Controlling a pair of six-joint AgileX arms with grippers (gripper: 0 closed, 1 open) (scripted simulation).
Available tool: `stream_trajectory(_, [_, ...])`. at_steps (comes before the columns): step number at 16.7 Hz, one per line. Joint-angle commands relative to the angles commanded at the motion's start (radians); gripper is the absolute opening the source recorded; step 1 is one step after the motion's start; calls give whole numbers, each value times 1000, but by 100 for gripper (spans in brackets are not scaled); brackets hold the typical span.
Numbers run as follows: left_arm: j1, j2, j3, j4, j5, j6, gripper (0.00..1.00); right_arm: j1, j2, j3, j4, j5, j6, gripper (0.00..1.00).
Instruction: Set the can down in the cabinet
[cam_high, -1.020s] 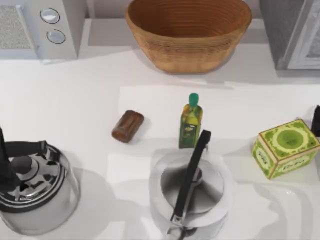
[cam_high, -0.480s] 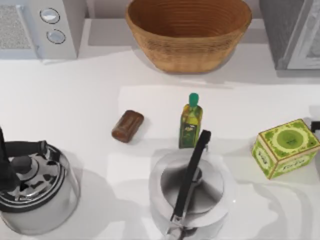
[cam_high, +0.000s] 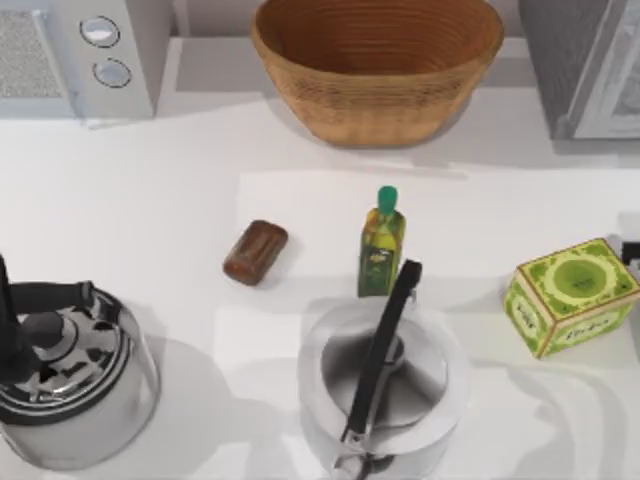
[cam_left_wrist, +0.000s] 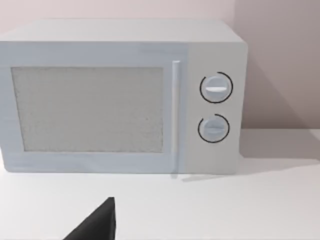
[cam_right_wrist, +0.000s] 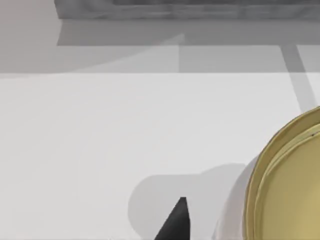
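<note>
Over the last second the only thing that moves on my screen is my right arm: the dark bulk it showed at the right edge of the white table (cam_high: 150, 200) has shrunk to a thin sliver (cam_high: 631, 252) beside the green printed box (cam_high: 572, 295), and in the last half second it has hardly shifted. I judge that it is carrying the can rather than reaching, so the task is under way. The small dark reddish-brown thing (cam_high: 256, 252) has not budged; it lies near the table's middle, apart from the green-capped oil bottle (cam_high: 381, 243) on its right and untouched by either arm. The grey cabinet (cam_high: 585, 60) stands at the far right corner, with the woven wicker basket (cam_high: 377, 62) to its left along the back. In the right wrist view the right gripper (cam_right_wrist: 175, 225) shows as 1 dark tip over bare table beside the yellowish curved rim of the can; I cannot tell how wide it stands, but it holds the can. The left gripper (cam_left_wrist: 97, 222) hangs facing the pale grey microwave (cam_left_wrist: 120, 95) at the far left; again I cannot tell its opening, and it carries nothing. 2 steel kettles (cam_high: 70, 385) (cam_high: 385, 385) crowd the near edge, the middle one with its black handle upright.
</note>
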Motion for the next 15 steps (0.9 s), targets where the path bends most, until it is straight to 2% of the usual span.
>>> stream_trajectory(7, [0, 0, 0, 0, 0, 0, 100, -23, -39, 49, -69, 21, -3, 0])
stream_trajectory(10, [0, 0, 0, 0, 0, 0, 100, -18, -157, 173, -229, 39, -14, 0])
stream_trajectory(15, [0, 0, 0, 0, 0, 0, 100, -7, -384, 321, -609, 40, -23, 0])
